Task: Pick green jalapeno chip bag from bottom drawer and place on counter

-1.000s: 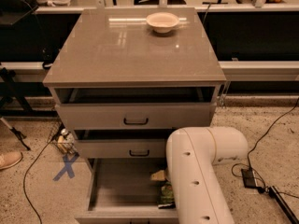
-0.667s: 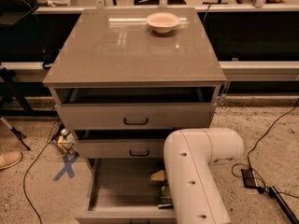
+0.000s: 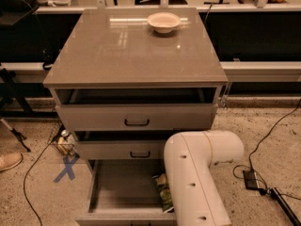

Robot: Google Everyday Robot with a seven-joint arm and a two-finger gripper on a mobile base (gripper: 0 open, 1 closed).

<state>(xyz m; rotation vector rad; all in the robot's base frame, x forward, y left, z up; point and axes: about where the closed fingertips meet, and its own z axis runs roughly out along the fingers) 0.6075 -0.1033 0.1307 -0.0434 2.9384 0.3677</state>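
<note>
Three drawers [image 3: 136, 117], one bowl [image 3: 163, 21], one chip bag [image 3: 164, 193], tool hidden behind arm [image 3: 195, 173]

Hand: no part of it shows. The white arm [image 3: 195, 173] that carries it runs out at the lower edge of the view.

Green jalapeno chip bag [image 3: 162, 191]: only a narrow strip shows, at the right side of the bottom drawer [image 3: 123, 187]. The arm covers the rest, and the print cannot be read.

The drawer's front is cut by the lower edge.

A shoe [image 3: 8, 161] is cut by the left edge.

Small items [image 3: 61, 142] on the floor [image 3: 33, 192] cannot be identified.
</note>
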